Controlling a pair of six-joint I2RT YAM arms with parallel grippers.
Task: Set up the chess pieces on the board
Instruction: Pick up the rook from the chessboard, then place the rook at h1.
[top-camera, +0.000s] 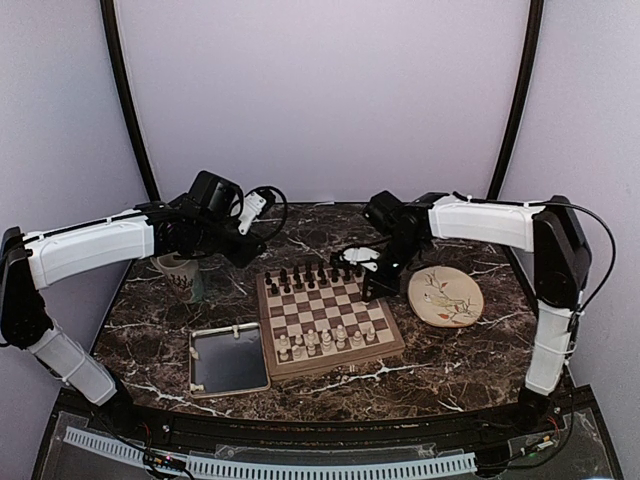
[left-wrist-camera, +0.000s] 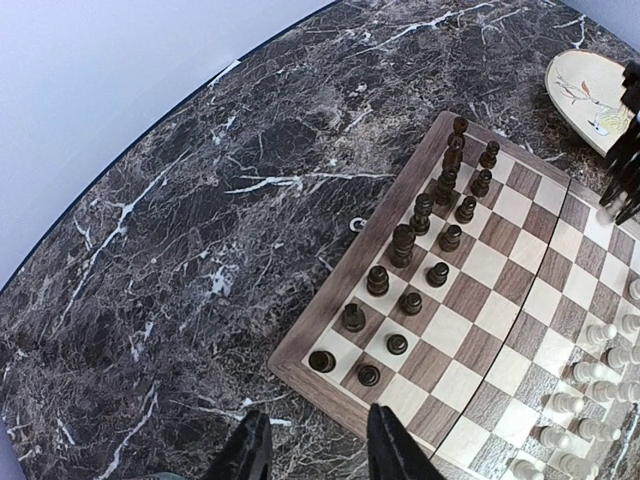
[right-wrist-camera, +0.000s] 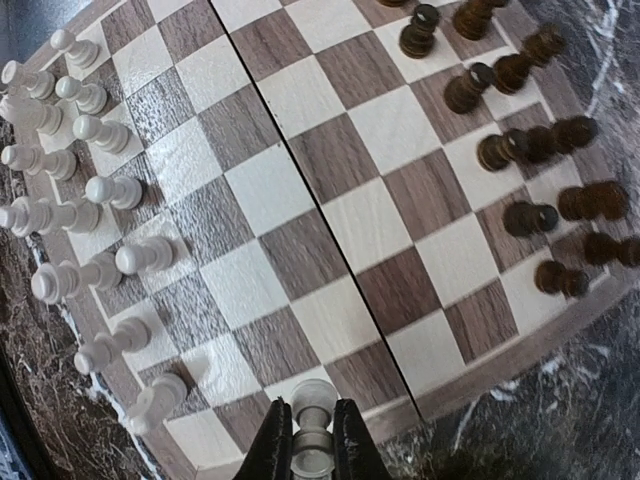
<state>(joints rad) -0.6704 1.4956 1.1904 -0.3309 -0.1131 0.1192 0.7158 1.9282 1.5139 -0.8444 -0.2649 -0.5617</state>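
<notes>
The wooden chessboard (top-camera: 335, 362) lies mid-table. Dark brown pieces (top-camera: 310, 277) fill its two far rows and show in the left wrist view (left-wrist-camera: 420, 240). Cream-white pieces (top-camera: 325, 342) stand along its near rows and show in the right wrist view (right-wrist-camera: 90, 190). My right gripper (top-camera: 377, 283) hangs over the board's right edge. In the right wrist view it (right-wrist-camera: 312, 445) is shut on a white pawn (right-wrist-camera: 314, 398), held just above an edge square. My left gripper (top-camera: 248, 248) is open and empty above the marble, left of the board's far-left corner (left-wrist-camera: 318, 445).
A mug (top-camera: 182, 275) stands under the left arm. A grey metal tray (top-camera: 228, 360) lies left of the board. A round floral plate (top-camera: 445, 297) lies right of it and shows in the left wrist view (left-wrist-camera: 585, 85). The tabletop is dark marble.
</notes>
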